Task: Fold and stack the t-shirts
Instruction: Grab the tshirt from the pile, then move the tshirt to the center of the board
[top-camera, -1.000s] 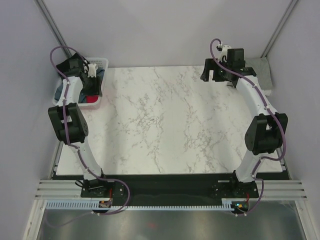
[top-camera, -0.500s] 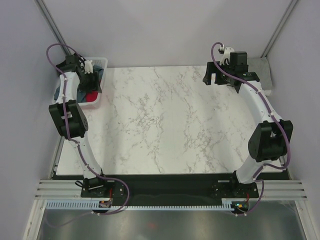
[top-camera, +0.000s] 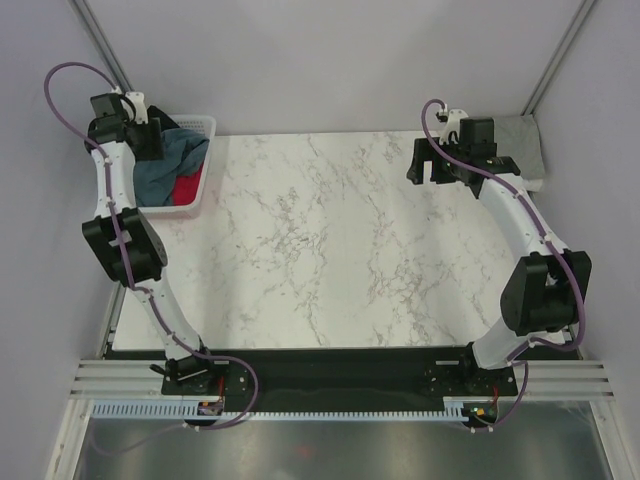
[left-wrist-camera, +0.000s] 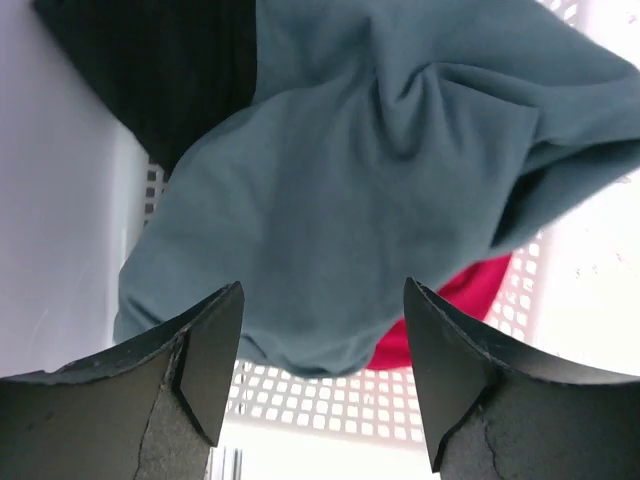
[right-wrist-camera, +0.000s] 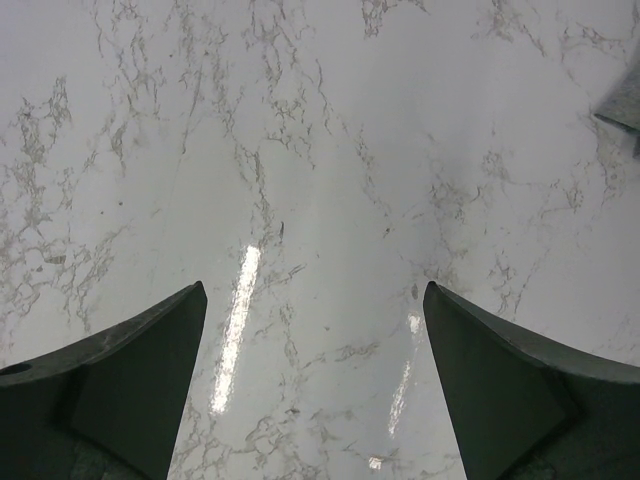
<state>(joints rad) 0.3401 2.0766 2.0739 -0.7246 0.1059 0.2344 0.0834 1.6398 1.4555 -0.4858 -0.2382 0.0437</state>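
Note:
The dark slate-blue t-shirt lies crumpled in the white basket at the table's far left corner. In the left wrist view the t-shirt fills most of the frame. My left gripper hovers at the basket's far left side. It is open with nothing between its fingers, and the shirt lies beyond the tips. A grey folded cloth, perhaps the light grey t-shirt, rests at the far right edge. My right gripper hangs open over bare marble.
A red cloth lies under the blue shirt in the basket, and a black cloth sits beside it. The basket's perforated wall is right below my left fingers. Grey walls close in behind and at both sides.
My left arm has swung back and to the left off the basket's middle, uncovering the blue shirt, and its jaws have widened. The right arm has shifted slightly.

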